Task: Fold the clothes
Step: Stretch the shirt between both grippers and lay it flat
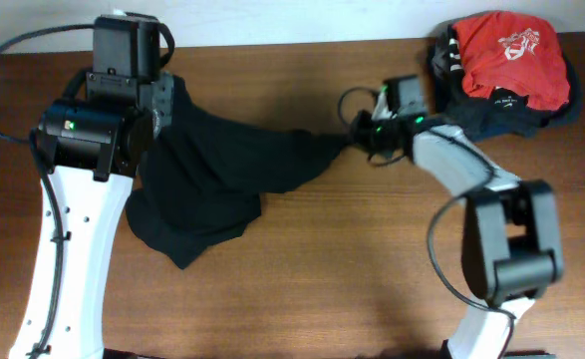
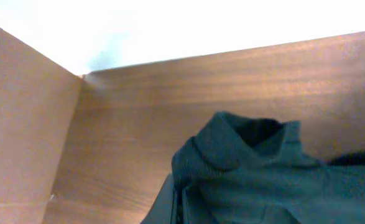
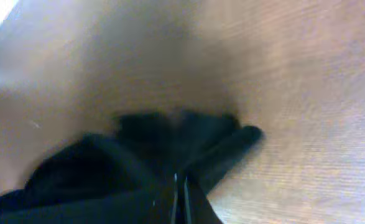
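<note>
Left arm [image 1: 68, 249]: white link runs up the left edge of the table [image 1: 302, 289]; the wrist sits over the far left corner.
Left gripper [image 1: 164, 102]: hidden under its own wrist from overhead, and the fingers show at the bottom edge of its camera's frame. Closed down fully. Black cloth gathers right up into it, so it has hold of one end of the garment.
Left wrist view: bunched dark fabric fills the lower right, directly below the gripper. A rolled, ribbed edge stands up at the top of the bunch; cuff or collar, cannot tell.
Clothes [image 1: 222, 175]: one black garment, strung between the two grippers. It is widest just right of the left gripper and narrows to a point at the right gripper. A loose flap sags onto the wood below and right of the left gripper. No logo shows.
Right gripper [image 1: 356, 141]: jaws pressed together, with the pointed end of the black cloth pinched between them. In the wrist view the fingers [image 3: 175, 200] meet at the bottom edge, and a dark fold pokes out ahead of them onto bare wood.
Right arm [image 1: 451, 165]: reaches in from the near right, elbow bent, wrist pointing left.
Red t-shirt [image 1: 506, 55]: behind and to the right of the right gripper, well apart from it, white print facing up.
Dark navy garments [image 1: 481, 122]: stacked under the red t-shirt, edges showing around it.
</note>
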